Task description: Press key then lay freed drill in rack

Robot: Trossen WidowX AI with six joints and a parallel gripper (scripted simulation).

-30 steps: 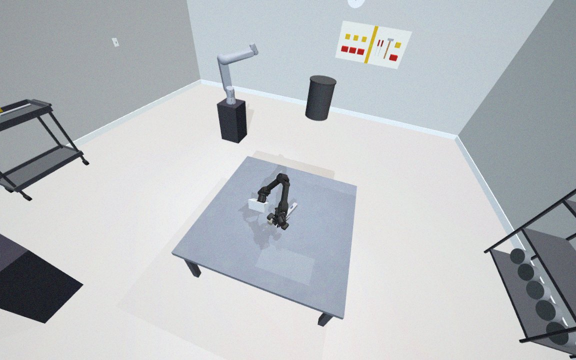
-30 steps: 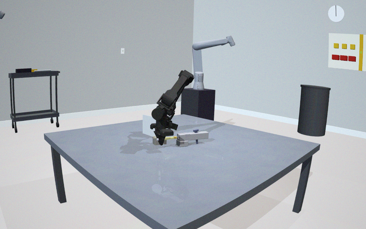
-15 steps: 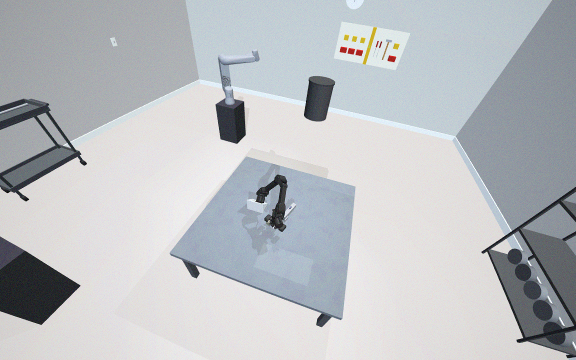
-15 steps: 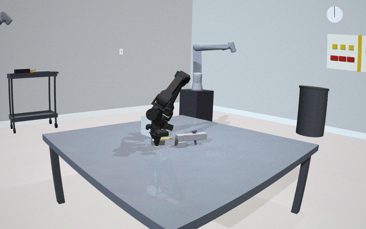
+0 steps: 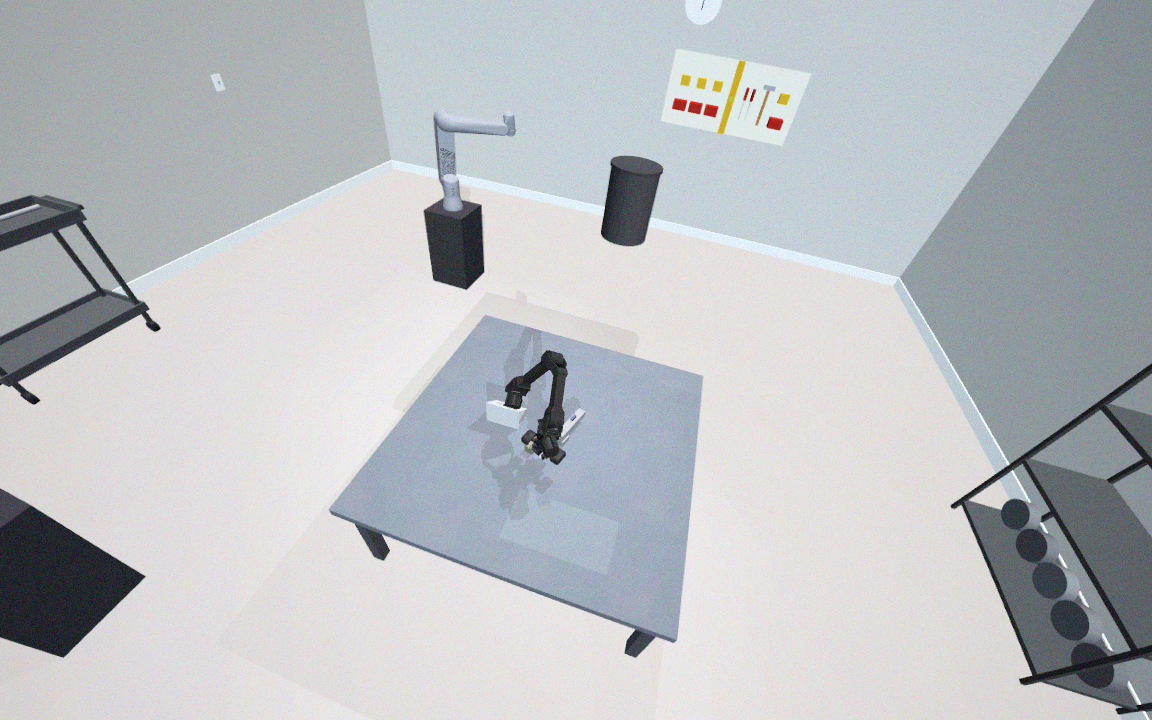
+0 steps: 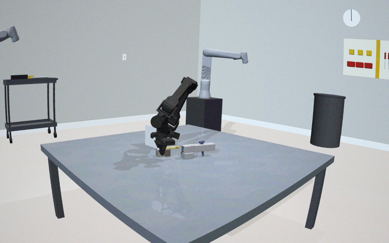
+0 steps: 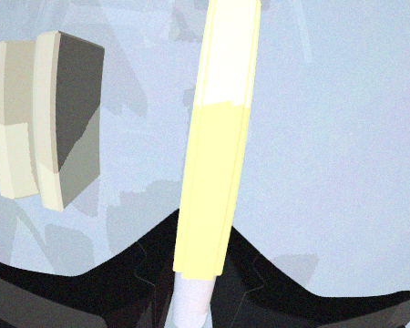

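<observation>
My gripper point(image 6: 162, 151) point(image 7: 197, 220) is shut on the pale shank of the yellow drill point(image 6: 173, 147) point(image 7: 214, 173). The drill is level, its yellow end pointing towards the grey housing point(image 6: 198, 147) point(image 5: 567, 428) with a small gap between them. The dark blue key point(image 6: 201, 141) sticks out above and below the housing. The beige rack point(image 6: 166, 153) point(image 7: 46, 118) stands on the table, behind the gripper in the exterior view and left of the drill in the wrist view. The drill's far end is cut off in the wrist view.
A white upright panel point(image 5: 501, 412) point(image 6: 149, 135) stands near the arm's base on the grey table point(image 5: 437, 483) point(image 6: 235, 181). A grey block point(image 6: 187, 155) is under the housing's near end. Trolley, bin, shelf and other arms stand away from the table.
</observation>
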